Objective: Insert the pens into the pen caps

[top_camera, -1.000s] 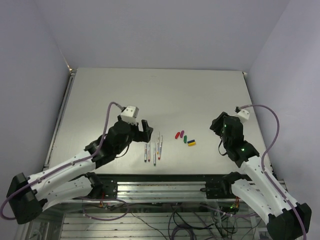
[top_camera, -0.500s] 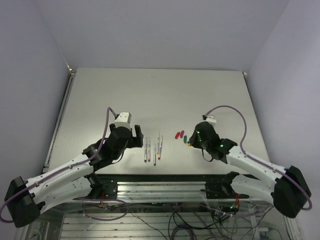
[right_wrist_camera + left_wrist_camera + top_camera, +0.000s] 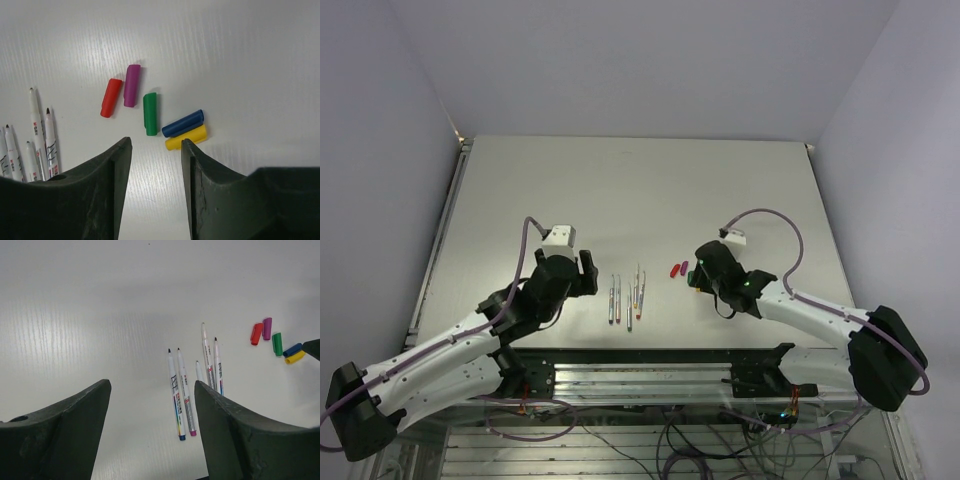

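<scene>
Top external view shows us the right gripper (image 3: 697, 277) has swung in over the stubby coloured plastic caps (image 3: 150, 113), jaws partly open and empty, the left gripper (image 3: 152, 387) wide open, empty, just left of the thin grey-white marker pens (image 3: 174, 390), so capping hasn't begun.

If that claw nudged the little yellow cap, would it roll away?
The yellow cap looks round and lies on its side, so it would probably roll. The dark blue cap lies against it, likely blocking that way. Tiny plastic: probably very light.
</scene>
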